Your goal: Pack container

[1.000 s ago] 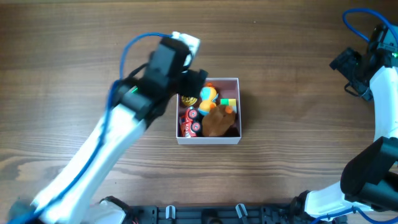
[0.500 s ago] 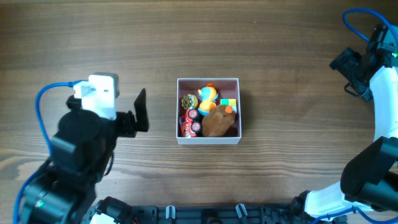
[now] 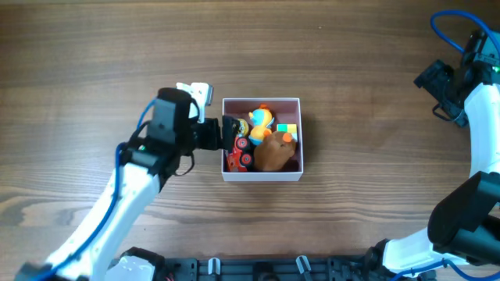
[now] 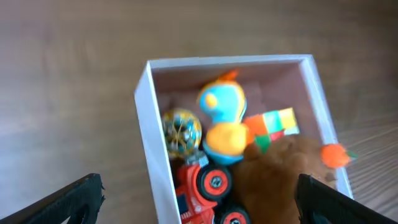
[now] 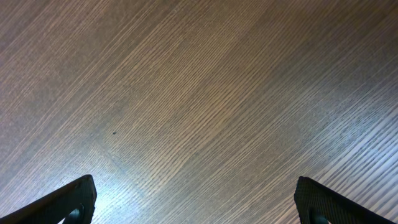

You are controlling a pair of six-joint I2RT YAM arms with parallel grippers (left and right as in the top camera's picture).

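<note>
Your left gripper (image 3: 228, 134), spread wide, hovers over the left wall of the square white-walled, pink-floored container (image 3: 262, 177); your right gripper (image 5: 198, 200), spread too, is well apart.

The left gripper (image 3: 226, 133) hung over the left wall of the container (image 4: 147, 143). Just beneath it lay the ball (image 4: 182, 126) and the car (image 4: 202, 185) — both against that wall. Farther from the gripper sat the duck (image 4: 222, 118), then the cube (image 4: 278, 121) by the far wall, with the plush (image 4: 280, 174) beside the car. The right gripper (image 5: 196, 202) hung well apart — over the table (image 5: 199, 93).
</note>
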